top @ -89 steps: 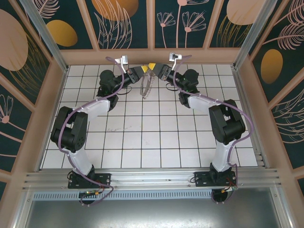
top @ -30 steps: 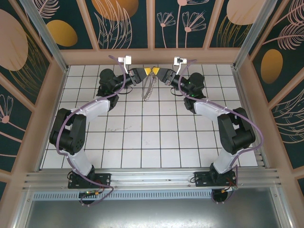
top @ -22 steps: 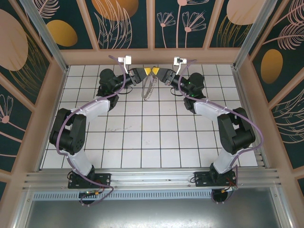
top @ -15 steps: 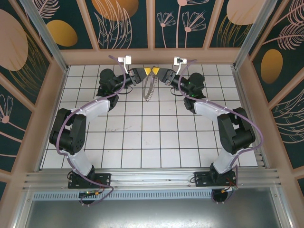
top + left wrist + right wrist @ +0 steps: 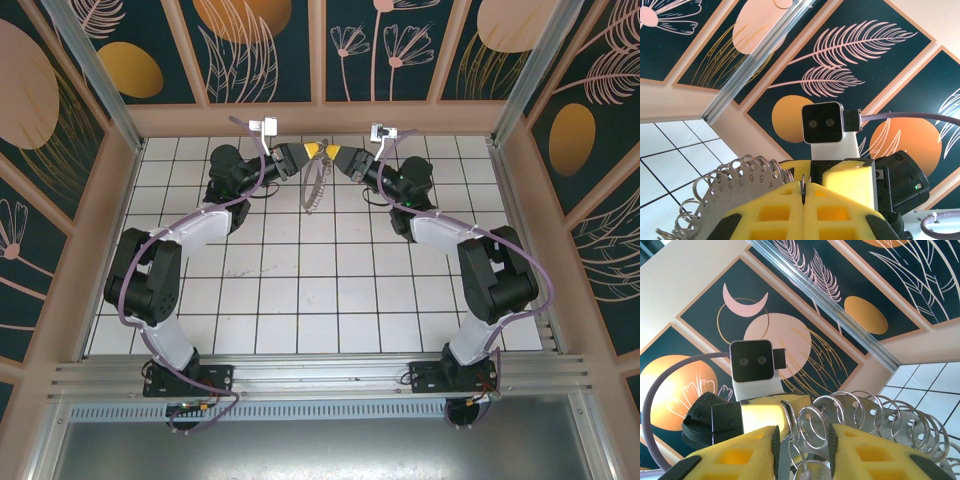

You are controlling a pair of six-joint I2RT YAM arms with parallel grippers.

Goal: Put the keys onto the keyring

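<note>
The keyring (image 5: 315,187), a grey numbered plate edged with metal rings, hangs above the far middle of the tiled floor between both grippers. My left gripper (image 5: 305,152) is shut on one ring of it; in the left wrist view the yellow pads (image 5: 775,210) meet on the ring's wire at the left gripper (image 5: 802,186), with the keyring (image 5: 725,192) to the left. My right gripper (image 5: 337,157) faces it closely. In the right wrist view the right gripper (image 5: 802,432) stands open, with rings of the keyring (image 5: 880,415) and the key (image 5: 812,473), hanging on a small ring, between its pads.
The tiled floor (image 5: 300,290) is walled by patterned panels, with the back wall (image 5: 320,115) just behind both grippers. Purple cables (image 5: 200,215) run along each arm. An aluminium rail (image 5: 320,375) crosses the near edge by the arm bases.
The right gripper has crept right and the hanging keyring has turned slightly. The left gripper has stayed shut in place.
</note>
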